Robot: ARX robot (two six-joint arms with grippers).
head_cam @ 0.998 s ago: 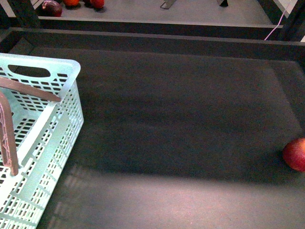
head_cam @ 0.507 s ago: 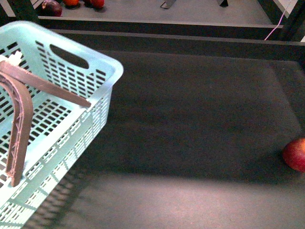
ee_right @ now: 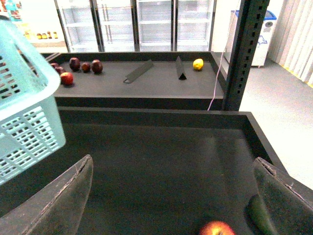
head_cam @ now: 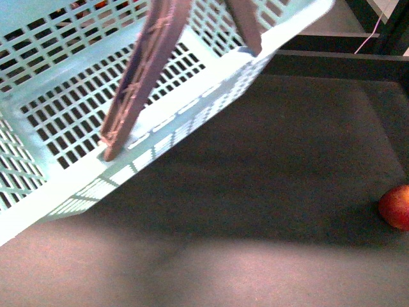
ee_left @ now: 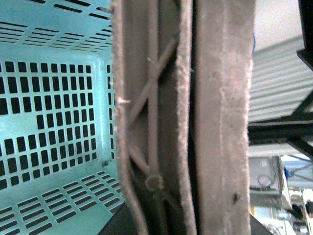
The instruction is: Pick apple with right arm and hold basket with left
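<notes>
Basket (head_cam: pixel 192 121) hangs tilted from its handles (head_cam: pixel 144 70); left fingers unseen, cannot tell grip. Right gripper (ee_right: pixel 171 200) fingers spread but held back from apple (ee_right: pixel 216 228), not over it.

Light aqua slotted-lattice plastic basket (head_cam: pixel 57 121) with brown ribbed handles (head_cam: pixel 144 77); small round red, orange-blushed apple (head_cam: pixel 396 207); dark grey worktop (head_cam: pixel 275 173).

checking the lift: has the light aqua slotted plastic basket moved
Yes. The basket has risen and swung rightward, now covering the far ledge; the red apple stayed put.
</notes>
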